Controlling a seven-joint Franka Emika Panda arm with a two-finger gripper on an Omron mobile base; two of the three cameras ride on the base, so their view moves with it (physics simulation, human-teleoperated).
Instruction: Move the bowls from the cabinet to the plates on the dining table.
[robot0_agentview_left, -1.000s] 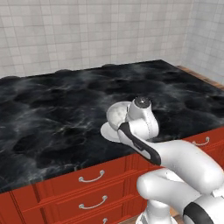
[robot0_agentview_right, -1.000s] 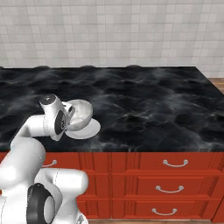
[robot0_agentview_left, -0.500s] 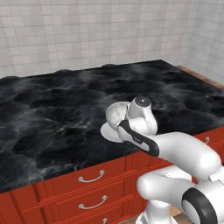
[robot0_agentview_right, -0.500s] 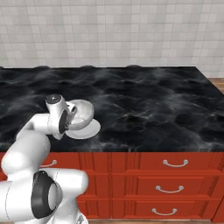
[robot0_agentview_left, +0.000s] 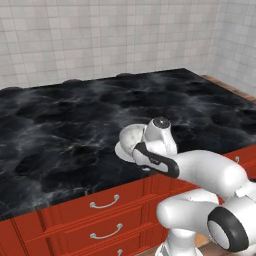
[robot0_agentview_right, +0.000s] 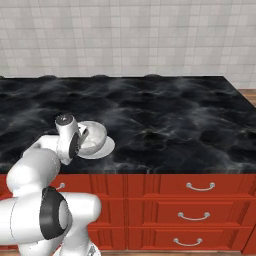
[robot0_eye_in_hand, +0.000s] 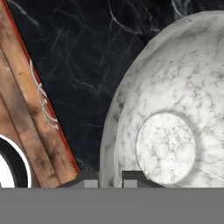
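arm bent low, claw (robot0_eye_in_hand: 109, 177) clamping bowl (robot0_eye_in_hand: 175, 113) rim

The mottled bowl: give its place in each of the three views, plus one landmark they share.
Left base view: mottled bowl at centre, just left of the arm's wrist, over a plate.
Right base view: left of centre, right of the wrist, near the table's front edge.
Hand view: right half, seen from above, rim between the fingertips.
Shared landmark: the dining table of black marble.
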